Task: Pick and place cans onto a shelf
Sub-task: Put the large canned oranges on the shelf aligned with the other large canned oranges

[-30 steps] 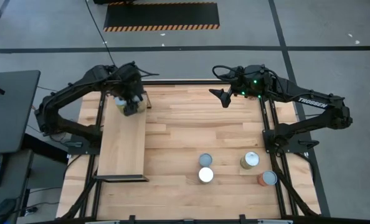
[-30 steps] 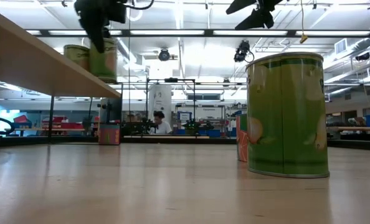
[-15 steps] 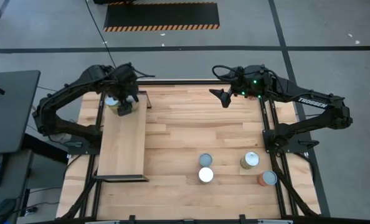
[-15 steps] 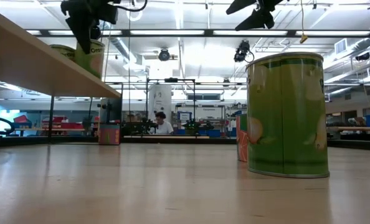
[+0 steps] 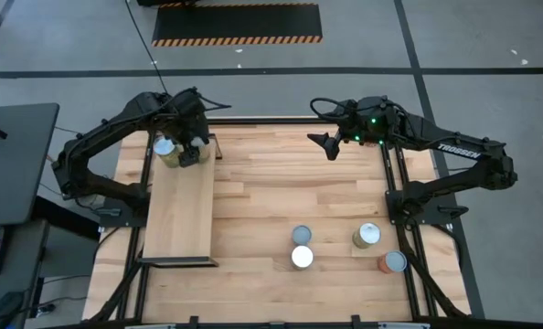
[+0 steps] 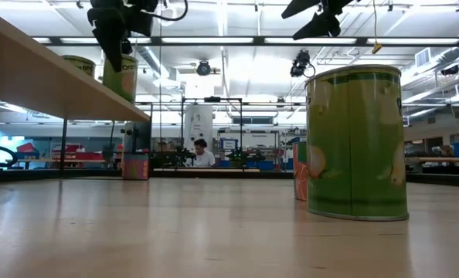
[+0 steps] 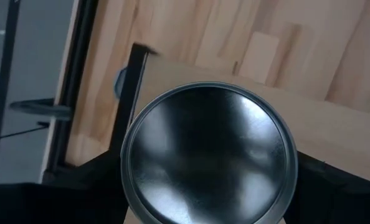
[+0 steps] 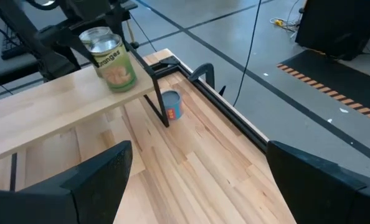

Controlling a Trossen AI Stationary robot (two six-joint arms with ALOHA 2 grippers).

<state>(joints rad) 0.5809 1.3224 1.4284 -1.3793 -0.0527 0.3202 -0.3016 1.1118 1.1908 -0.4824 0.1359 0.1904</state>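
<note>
left wrist: silver-topped tin (image 7: 208,152) fills view, label hidden, lower rim cut off | low: second olive can (image 6: 79,65) on pale wood shelf (image 6: 52,81) half hidden behind it; orange-red can (image 6: 300,180) mostly hidden by big green can (image 6: 356,143) | high: left hand (image 5: 188,152) fingers hidden under arm | blue can (image 8: 170,104) label unreadable

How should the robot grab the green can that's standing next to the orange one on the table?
Grip the green can around its round side wall, coming straight down from above: it stands upright. The orange can stands close by, so the open right gripper should probably straddle the free sides.
</note>
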